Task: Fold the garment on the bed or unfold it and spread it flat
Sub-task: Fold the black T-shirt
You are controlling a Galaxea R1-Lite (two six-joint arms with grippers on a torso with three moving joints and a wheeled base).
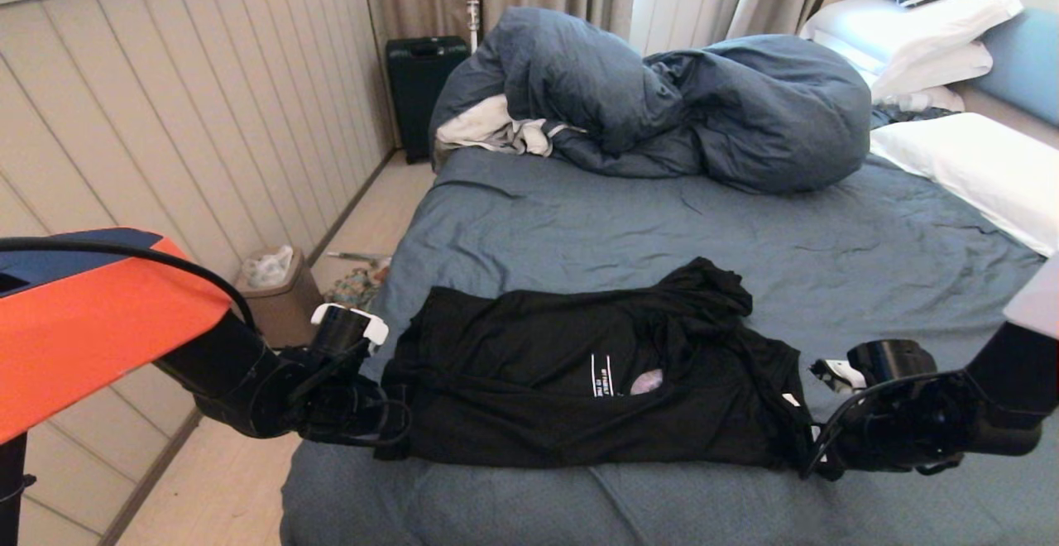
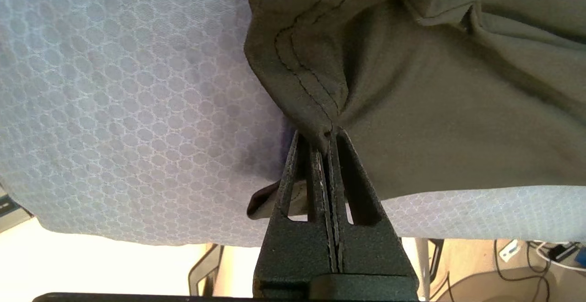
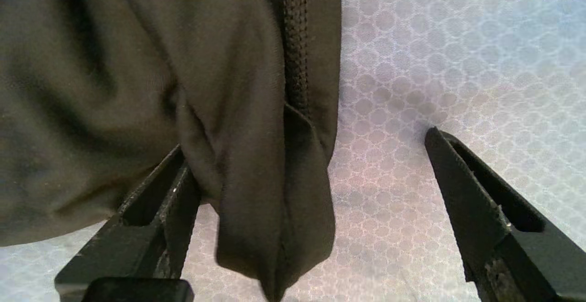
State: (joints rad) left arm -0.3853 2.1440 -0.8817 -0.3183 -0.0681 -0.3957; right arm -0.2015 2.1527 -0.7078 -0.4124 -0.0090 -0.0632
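Left end effector [image 2: 328,139], at the near left edge of the bed [image 1: 579,223]: fingers pressed together on a stitched hem corner of the garment [image 1: 596,372], the cloth pinched between the tips; right end effector [image 3: 311,174], at the garment's right end near the bed's near right side: fingers [image 3: 476,201] spread wide, one on each side of a hanging fold of black cloth, the left one touching the fabric, nothing clamped. Garment: a black T-shirt lying crosswise on the near part of the slate-blue sheet, stretched between the two end effectors, partly bunched, with a raised crumple on its far right portion; small white lettering and a patch of grey print visible near its middle. Farther up the bed: a bulky slate-blue duvet [image 1: 678,99] heaped at the far side, a white-grey cloth [image 1: 492,128] tucked at its left; white pillows [image 1: 960,41] at the far right. Left of the bed: a small bin [image 1: 277,285] on the floor by the panelled wall; a dark suitcase [image 1: 422,87] in the far corner.
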